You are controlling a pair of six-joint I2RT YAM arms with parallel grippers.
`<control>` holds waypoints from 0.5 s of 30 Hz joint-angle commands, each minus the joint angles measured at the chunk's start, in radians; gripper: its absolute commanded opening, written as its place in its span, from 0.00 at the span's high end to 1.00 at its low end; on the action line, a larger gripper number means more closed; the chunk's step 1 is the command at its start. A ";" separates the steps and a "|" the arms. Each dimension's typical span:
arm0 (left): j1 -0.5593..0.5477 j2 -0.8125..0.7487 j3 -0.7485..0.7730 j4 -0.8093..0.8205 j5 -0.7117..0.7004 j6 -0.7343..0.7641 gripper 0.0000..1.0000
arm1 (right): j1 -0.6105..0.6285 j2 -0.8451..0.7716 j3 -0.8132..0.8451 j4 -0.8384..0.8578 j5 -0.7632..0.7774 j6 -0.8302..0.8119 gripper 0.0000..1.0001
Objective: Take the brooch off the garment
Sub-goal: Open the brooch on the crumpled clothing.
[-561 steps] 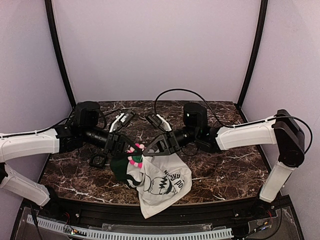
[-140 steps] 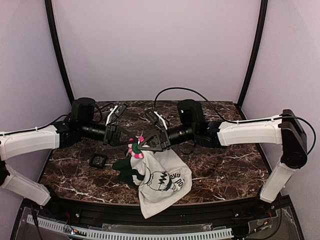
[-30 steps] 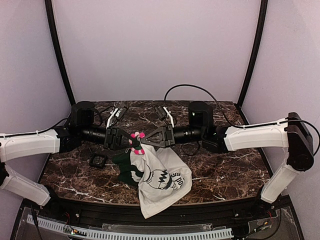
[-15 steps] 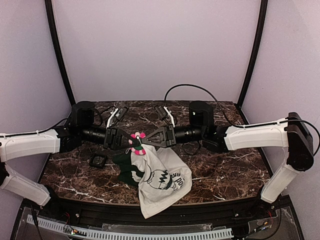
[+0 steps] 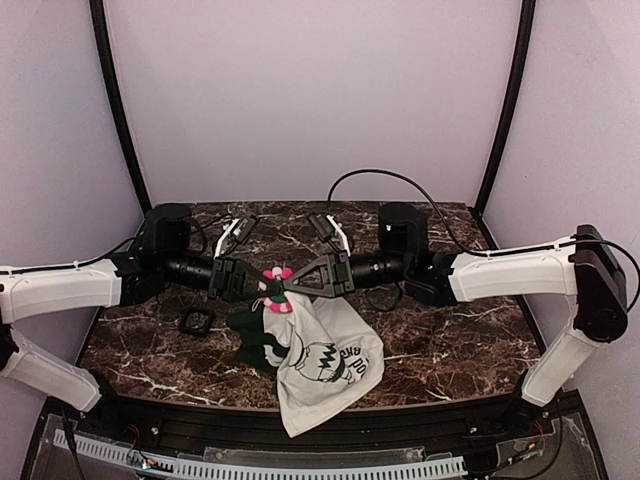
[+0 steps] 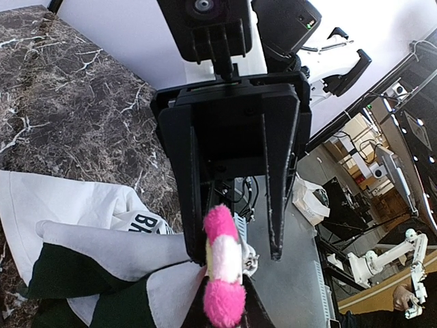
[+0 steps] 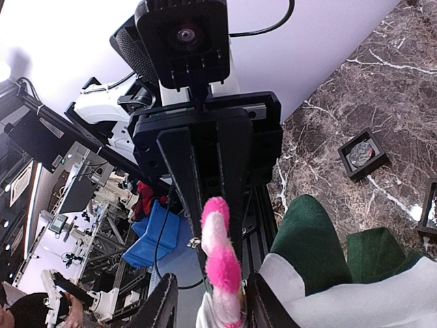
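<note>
The brooch (image 5: 272, 289), a fluffy pink and white flower, hangs in the air between the two arms. It shows edge-on in the left wrist view (image 6: 222, 265) and in the right wrist view (image 7: 221, 263). My left gripper (image 5: 256, 284) (image 6: 225, 311) is shut on the brooch's lower edge. My right gripper (image 5: 291, 287) (image 7: 213, 304) is open, its fingers standing apart on either side of the brooch and the cloth. The garment (image 5: 325, 360), a white T-shirt with a black print and dark green sleeves (image 7: 308, 236), hangs from the brooch down to the table.
A small black square frame (image 5: 196, 321) lies on the marble table (image 5: 450, 340), to the left of the shirt. The right wrist view shows it (image 7: 365, 154) and part of a second frame (image 7: 430, 208). The shirt's hem drapes over the table's front edge.
My right gripper's jaws have opened off the brooch and cloth. The left jaws have closed tighter on the brooch. Both arms stay almost where they were.
</note>
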 commanded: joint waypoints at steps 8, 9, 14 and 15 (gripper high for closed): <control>-0.004 -0.006 0.015 0.011 -0.020 0.020 0.99 | 0.030 0.005 -0.004 0.033 -0.053 -0.013 0.69; -0.004 -0.007 0.015 0.011 -0.020 0.020 0.99 | 0.030 0.008 -0.002 0.029 -0.054 -0.015 0.69; -0.004 -0.009 0.013 0.011 -0.021 0.021 0.99 | 0.034 0.014 -0.002 0.008 -0.053 -0.027 0.72; -0.004 -0.008 0.013 0.011 -0.021 0.021 0.99 | 0.035 0.014 -0.001 0.004 -0.053 -0.028 0.72</control>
